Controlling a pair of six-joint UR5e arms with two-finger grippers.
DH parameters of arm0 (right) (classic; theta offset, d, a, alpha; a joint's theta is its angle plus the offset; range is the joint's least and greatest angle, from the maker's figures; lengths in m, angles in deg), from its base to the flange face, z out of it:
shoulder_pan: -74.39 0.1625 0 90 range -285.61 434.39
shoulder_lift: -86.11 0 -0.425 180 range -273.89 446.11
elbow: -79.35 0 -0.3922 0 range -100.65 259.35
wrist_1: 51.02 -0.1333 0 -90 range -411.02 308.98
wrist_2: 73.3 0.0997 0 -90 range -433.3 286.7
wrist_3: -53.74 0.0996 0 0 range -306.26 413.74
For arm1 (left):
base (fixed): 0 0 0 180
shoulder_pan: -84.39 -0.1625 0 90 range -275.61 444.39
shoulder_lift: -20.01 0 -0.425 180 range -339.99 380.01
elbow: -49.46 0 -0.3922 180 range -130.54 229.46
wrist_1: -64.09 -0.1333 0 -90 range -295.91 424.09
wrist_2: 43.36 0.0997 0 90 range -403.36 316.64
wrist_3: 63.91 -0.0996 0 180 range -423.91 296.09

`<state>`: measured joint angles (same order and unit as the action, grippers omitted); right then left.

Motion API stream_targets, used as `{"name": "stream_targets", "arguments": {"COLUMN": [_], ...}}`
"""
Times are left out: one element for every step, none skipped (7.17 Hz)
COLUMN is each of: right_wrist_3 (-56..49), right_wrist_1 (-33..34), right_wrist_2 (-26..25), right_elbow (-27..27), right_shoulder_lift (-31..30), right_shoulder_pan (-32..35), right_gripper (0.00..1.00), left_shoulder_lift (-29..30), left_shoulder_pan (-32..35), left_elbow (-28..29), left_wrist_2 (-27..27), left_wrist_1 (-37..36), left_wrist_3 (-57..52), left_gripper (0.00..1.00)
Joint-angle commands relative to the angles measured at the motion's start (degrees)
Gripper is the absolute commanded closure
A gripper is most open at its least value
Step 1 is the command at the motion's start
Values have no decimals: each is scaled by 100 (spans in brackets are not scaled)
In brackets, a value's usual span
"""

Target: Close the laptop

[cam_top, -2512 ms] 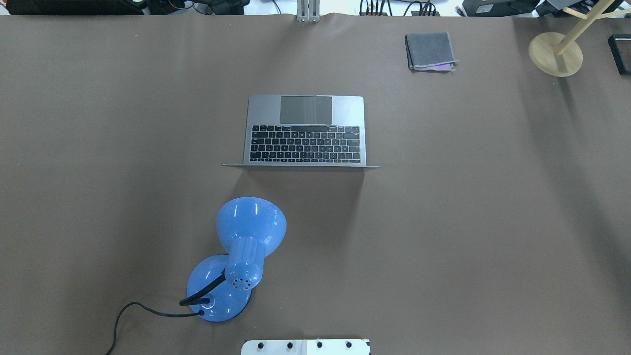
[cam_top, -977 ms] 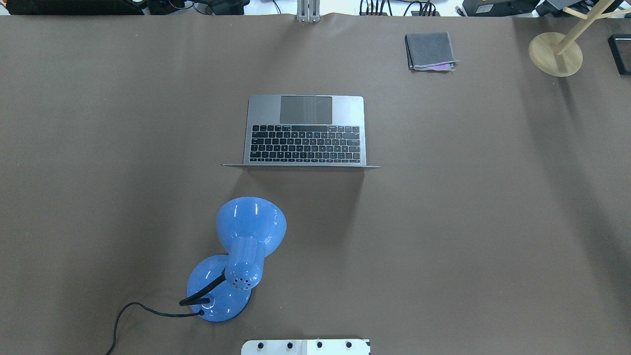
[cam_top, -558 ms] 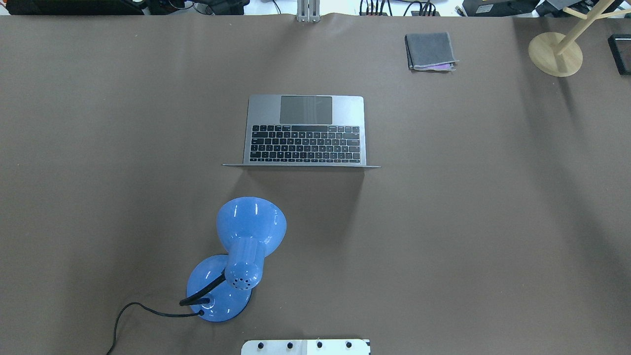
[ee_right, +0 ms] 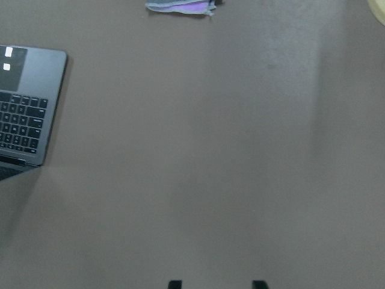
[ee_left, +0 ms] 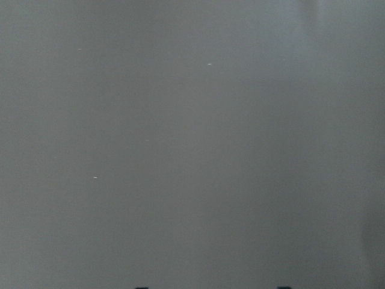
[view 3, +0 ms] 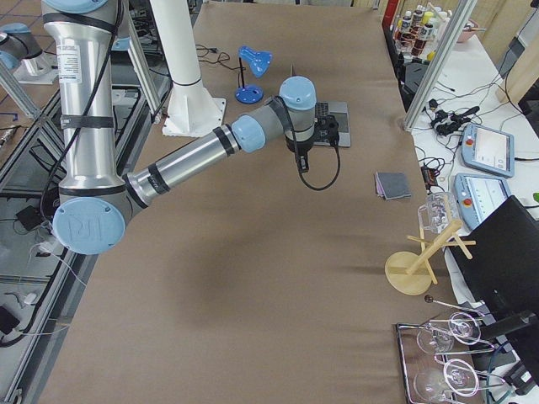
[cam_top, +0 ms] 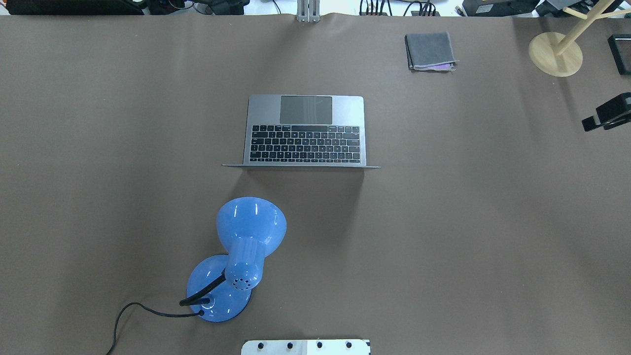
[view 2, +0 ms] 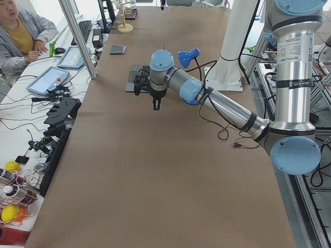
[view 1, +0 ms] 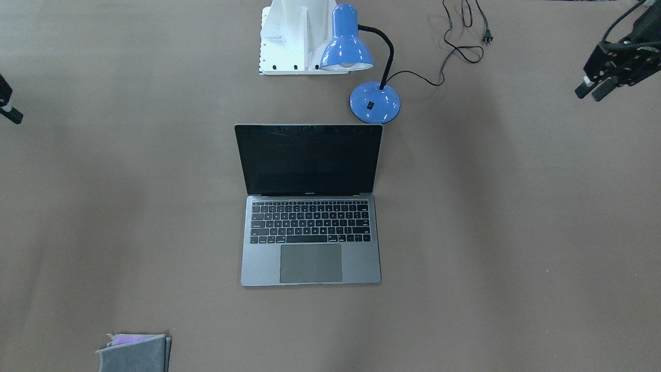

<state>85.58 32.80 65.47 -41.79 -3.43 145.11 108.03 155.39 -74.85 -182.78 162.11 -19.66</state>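
Observation:
The laptop [view 1: 310,206] stands open in the middle of the brown table, its dark screen upright and its keyboard and trackpad facing away from me. It shows in the overhead view [cam_top: 304,130], and its corner shows in the right wrist view [ee_right: 24,102]. My left gripper [view 1: 591,93] hovers far out to my left, open and empty, over bare table. My right gripper [cam_top: 597,125] is over the right part of the table, far from the laptop. Its fingertips [ee_right: 174,283] stand apart with nothing between them.
A blue desk lamp [cam_top: 246,246] stands between my base and the laptop's lid, its cord [view 1: 459,46] trailing to my left. A folded grey cloth [cam_top: 430,51] and a wooden stand [cam_top: 555,53] lie at the far right.
My right gripper has come into the overhead view at the right edge. The laptop and the lamp have not moved.

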Motion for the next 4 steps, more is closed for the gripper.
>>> {"name": "stream_targets", "arguments": {"right_wrist_3": [1697, 2207, 2804, 3271], "right_wrist_1": [-1059, -1052, -1052, -1052], "right_wrist_2": [-288, -846, -1487, -2024], "right_elbow": [-372, -775, -1119, -1287], "right_shoulder_lift": [-2, 6, 50, 155], "right_shoulder_pan": [-828, -1406, -2091, -2680], "right_gripper": [100, 100, 100, 100], "left_shoulder_lift": [739, 943, 1050, 1329], "left_shoulder_pan": [-1353, -1874, -2236, -2579], "left_elbow": [-163, -286, -330, -340], "left_wrist_2": [848, 1516, 1949, 2267], "left_wrist_1": [508, 499, 499, 482], "left_wrist_3": [1993, 2104, 2262, 2655], "left_gripper": [100, 100, 100, 100]}}
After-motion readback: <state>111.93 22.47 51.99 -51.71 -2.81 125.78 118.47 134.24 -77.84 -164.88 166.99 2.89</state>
